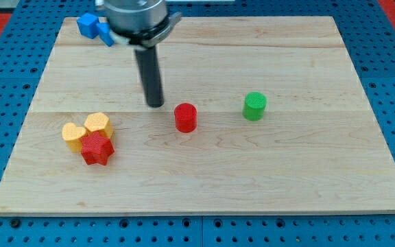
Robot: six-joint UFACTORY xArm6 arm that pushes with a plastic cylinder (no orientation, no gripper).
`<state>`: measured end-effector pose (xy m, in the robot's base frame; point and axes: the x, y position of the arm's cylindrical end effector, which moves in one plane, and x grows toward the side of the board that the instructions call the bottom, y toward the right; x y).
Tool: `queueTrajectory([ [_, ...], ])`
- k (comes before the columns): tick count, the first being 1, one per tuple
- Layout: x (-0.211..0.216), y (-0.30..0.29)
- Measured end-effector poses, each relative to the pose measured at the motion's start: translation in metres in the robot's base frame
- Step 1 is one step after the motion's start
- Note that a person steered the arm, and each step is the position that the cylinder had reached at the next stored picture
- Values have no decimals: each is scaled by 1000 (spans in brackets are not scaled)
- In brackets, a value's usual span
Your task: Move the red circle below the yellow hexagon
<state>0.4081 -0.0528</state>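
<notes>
The red circle (185, 117) is a short red cylinder near the middle of the wooden board (204, 185). The yellow hexagon (97, 123) sits at the view's left, touching a yellow heart-shaped block (73, 134) and a red star (96, 149) just below it. My tip (156, 103) is the lower end of a dark rod, a little to the left of the red circle and slightly above it in the view, not touching it. The hexagon cluster lies well to the left of the tip.
A green cylinder (254, 106) stands to the right of the red circle. Blue blocks (93, 27) lie at the board's top left corner, partly behind the arm. A blue perforated table (389, 41) surrounds the board.
</notes>
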Motion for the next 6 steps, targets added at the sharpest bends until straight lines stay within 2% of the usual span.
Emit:
queueTrajectory([
  [1,6,74],
  [2,44,49],
  [3,78,-20],
  [4,88,-75],
  [5,110,18],
  [6,93,156],
])
